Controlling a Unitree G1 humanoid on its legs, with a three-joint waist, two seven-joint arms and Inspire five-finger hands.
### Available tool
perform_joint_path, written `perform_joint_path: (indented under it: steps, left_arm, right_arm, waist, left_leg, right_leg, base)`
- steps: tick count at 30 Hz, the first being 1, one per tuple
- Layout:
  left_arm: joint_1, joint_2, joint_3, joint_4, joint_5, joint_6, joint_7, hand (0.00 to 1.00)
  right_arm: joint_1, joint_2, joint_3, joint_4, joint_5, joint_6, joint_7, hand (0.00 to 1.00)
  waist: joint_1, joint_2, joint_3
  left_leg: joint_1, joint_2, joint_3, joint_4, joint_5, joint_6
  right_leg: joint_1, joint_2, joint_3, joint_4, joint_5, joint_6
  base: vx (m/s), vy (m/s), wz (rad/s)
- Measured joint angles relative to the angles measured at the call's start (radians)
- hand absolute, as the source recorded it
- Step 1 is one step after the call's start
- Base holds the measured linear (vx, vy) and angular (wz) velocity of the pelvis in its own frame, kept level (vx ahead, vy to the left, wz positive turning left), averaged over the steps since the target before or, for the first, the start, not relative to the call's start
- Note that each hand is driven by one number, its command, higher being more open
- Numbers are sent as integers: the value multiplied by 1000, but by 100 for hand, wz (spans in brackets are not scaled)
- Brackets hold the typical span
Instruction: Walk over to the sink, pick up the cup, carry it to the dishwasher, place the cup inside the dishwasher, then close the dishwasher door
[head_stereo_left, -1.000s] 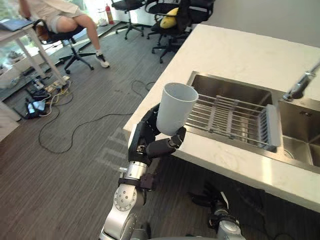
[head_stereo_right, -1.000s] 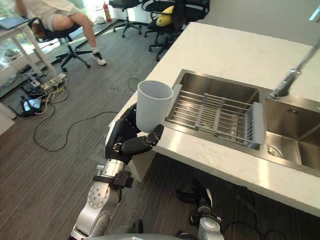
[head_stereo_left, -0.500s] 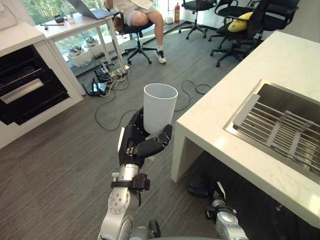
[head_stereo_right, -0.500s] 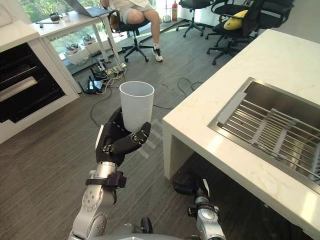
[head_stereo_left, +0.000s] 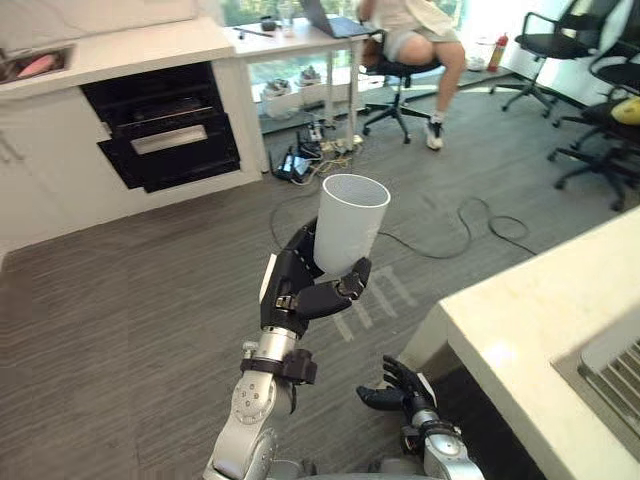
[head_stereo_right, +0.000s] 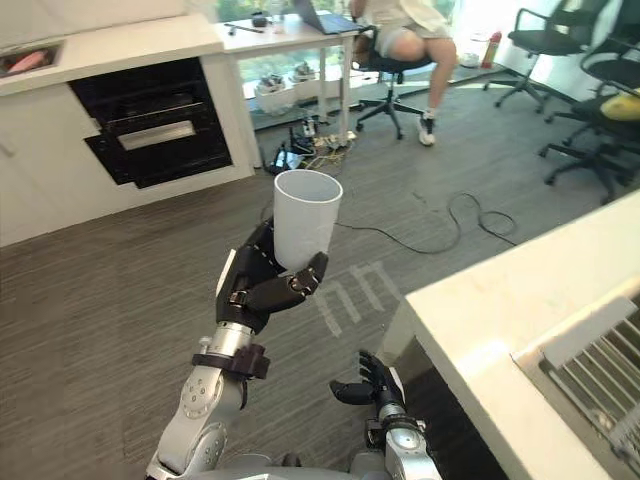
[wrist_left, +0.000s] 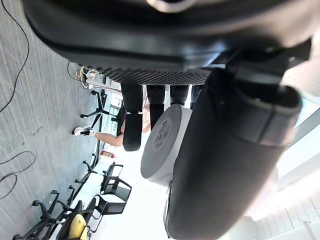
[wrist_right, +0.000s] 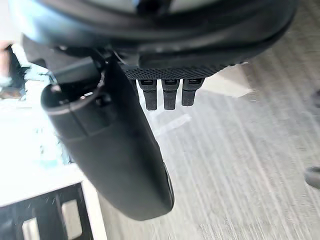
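My left hand is wrapped round the lower part of the cup, holding it upright and mouth up at centre frame, over the floor. My right hand hangs at bottom centre, fingers relaxed and empty, near the corner of the counter. I take the dark unit at upper left for the dishwasher. My worries: the grip sits low, so a jolt while walking could tip the cup, and the right hand could clip that corner.

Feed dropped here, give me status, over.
Left hand shut on cup, upright. Right hand open, low, empty. Dishwasher ahead; cable on floor off right.
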Motion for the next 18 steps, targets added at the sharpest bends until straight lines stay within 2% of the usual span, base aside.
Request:
perform_joint_path:
  steps: [1, 2, 5, 7, 8, 9, 11, 13, 16, 18]
  left_arm:
    - [1, -4, -1, 0, -7, 0, 0, 30]
    - [1, -4, -1, 0, -8, 0, -1, 30]
    - [1, 0, 4, 0, -17, 0, -4, 30]
    - [1, 4, 1, 0, -34, 0, -7, 30]
    - [1, 7, -2, 1, -36, 0, -14, 30]
    - [1, 9, -1, 4, -36, 0, -19, 30]
    - [2, 21, -3, 20, -36, 0, -30, 30]
    - [3, 22, -9, 37, -36, 4, -31, 30]
    - [8, 26, -12, 41, -35, 18, -40, 30]
    - [11, 44, -15, 45, -34, 25, -47, 30]
  right_arm:
    - [1, -5, -1, -6, 0, 0, -2, 90]
    - [1, -8, -1, -9, 4, 0, -1, 90]
    - [3, -15, -4, -12, 22, -2, 3, 90]
    - [18, -13, -7, -9, 48, -2, 18, 90]
    - [27, -9, -7, 0, 51, -2, 25, 90]
    - [27, -7, -7, 12, 51, -2, 28, 90]
    - [32, 3, -7, 31, 51, -1, 36, 90]
    - [30, -1, -12, 31, 46, -1, 34, 90]
    - [18, -9, -14, 35, 33, -1, 32, 90]
    - [12, -20, -14, 43, 12, 2, 33, 90]
  waist:
    - [7, -2, 2]
    - [8, -3, 3]
    - [12, -4, 3]
    - [10, -5, 3]
    - [15, -4, 3]
    - [16, -2, 3]
    - [15, -6, 3]
    - [8, -5, 3]
    - [9, -10, 6]
    - [-6, -7, 6]
  left_leg:
    - [-2, 18, 51, 16, -1, 4]
    - [-4, 20, 64, 25, 1, 6]
    - [-7, 10, 117, 10, 19, 14]
    - [-6, 4, 189, -34, 36, 10]
    - [-2, 34, 271, -37, 23, 24]
    - [-1, 44, 298, -34, 29, 33]
    - [13, 20, 291, -66, 50, 61]
    - [17, -1, 282, -92, 61, 76]
    - [34, -35, 296, -134, 62, 82]
    - [65, -54, 293, -169, 70, 91]
  right_leg:
    - [25, 5, -17, -9, 0, 0]
    - [37, 5, -24, -15, 0, 0]
    - [87, -13, -77, -76, 0, 1]
    - [101, -37, -134, -95, 4, 8]
    - [104, -41, -158, -96, 4, 8]
    - [109, -41, -162, -96, 4, 9]
    - [117, -50, -146, -100, 4, 9]
    - [107, -64, -140, -89, 2, 12]
    - [41, -108, -111, 41, -43, 26]
    - [-20, -137, -89, 198, -49, 23]
  base:
    - [61, -110, 53]
    - [56, -37, 51]
    - [40, 17, 60]
    - [-9, 45, 77]
    - [-2, 42, 61]
    - [17, 36, 47]
    - [23, 72, 26]
    - [0, 109, 15]
    - [-23, 99, -5]
    - [5, 110, 9]
